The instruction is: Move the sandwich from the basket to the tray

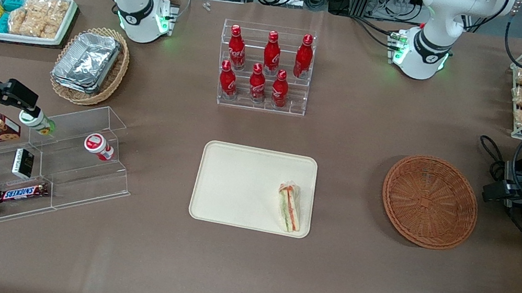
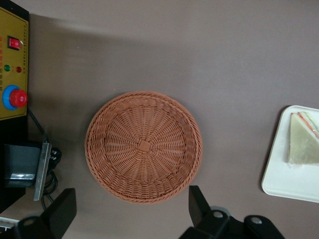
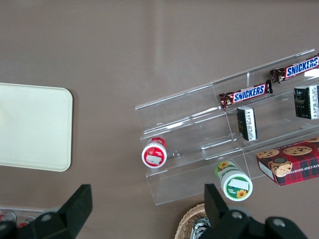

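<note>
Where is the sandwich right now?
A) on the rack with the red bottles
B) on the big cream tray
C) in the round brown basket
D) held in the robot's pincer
B: the sandwich lies on the tray, near one corner, while the basket holds nothing and the pincer hangs open above it.

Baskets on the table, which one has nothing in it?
The round reddish-brown basket toward the working arm's end, beside the tray. The paler oval basket holds foil trays. The open claw hovers above the bare one.
</note>
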You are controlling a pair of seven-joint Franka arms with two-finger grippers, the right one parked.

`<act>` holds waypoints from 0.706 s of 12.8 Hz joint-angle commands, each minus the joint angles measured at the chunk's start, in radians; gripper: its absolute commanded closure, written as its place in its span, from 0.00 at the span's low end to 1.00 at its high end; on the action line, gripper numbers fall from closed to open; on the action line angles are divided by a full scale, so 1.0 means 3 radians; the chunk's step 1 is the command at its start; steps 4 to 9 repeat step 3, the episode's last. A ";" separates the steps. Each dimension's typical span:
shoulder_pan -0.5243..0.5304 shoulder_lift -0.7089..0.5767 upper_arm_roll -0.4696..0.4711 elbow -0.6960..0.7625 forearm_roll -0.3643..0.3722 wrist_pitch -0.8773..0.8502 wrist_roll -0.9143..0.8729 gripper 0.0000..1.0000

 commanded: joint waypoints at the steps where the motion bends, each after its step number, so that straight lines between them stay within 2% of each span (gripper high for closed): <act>1: 0.0008 0.0035 -0.0029 0.0190 -0.0020 -0.0137 0.0035 0.00; 9: 0.0023 0.0050 -0.0029 0.0211 -0.0020 -0.0158 0.0035 0.00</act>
